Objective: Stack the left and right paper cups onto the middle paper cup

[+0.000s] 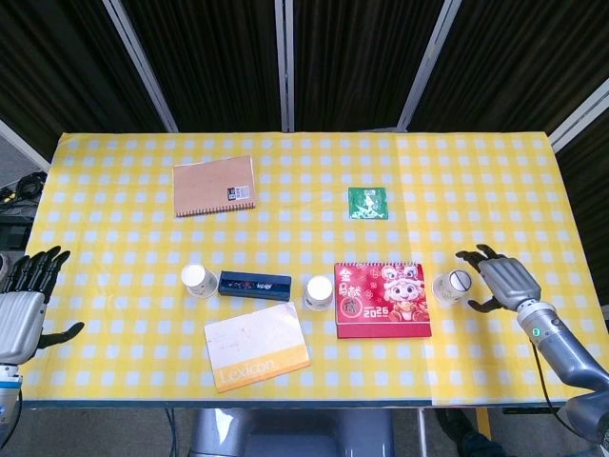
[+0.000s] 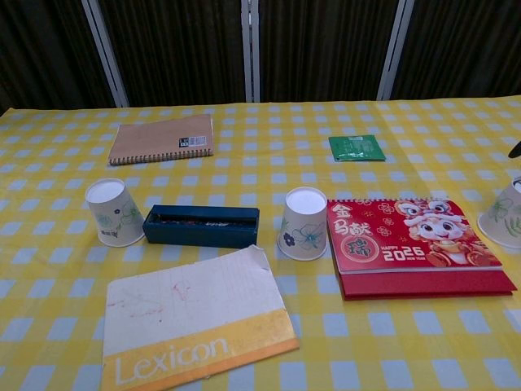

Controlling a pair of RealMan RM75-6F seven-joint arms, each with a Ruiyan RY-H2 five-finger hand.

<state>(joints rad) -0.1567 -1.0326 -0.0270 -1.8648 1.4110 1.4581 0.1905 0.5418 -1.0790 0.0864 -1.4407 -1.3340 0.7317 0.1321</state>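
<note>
The right hand [image 1: 497, 282] hovers at about four o'clock above the yellow-and-white checked tablecloth [image 1: 304, 171], fingers spread and curved around the right white paper cup [image 1: 451, 287] from its three o'clock side, just beside it; whether they touch it cannot be told. That cup stands upside down, just off the three o'clock edge of the red 2026 desk calendar [image 1: 382, 300]. The left hand [image 1: 21, 307] hangs at eight o'clock off the table edge, fingers apart and holding nothing. The middle white paper cup [image 1: 318, 292], also inverted, stands near six o'clock, between the calendar and the dark blue rectangular box [image 1: 254, 285]. The left white paper cup [image 1: 199, 280] stands just at the box's nine o'clock end. A white-and-yellow Lexicon pad [image 1: 257, 347] lies below the box. A brown spiral notebook [image 1: 214, 186] lies toward eleven o'clock, a small green packet [image 1: 368, 203] toward one o'clock.
</note>
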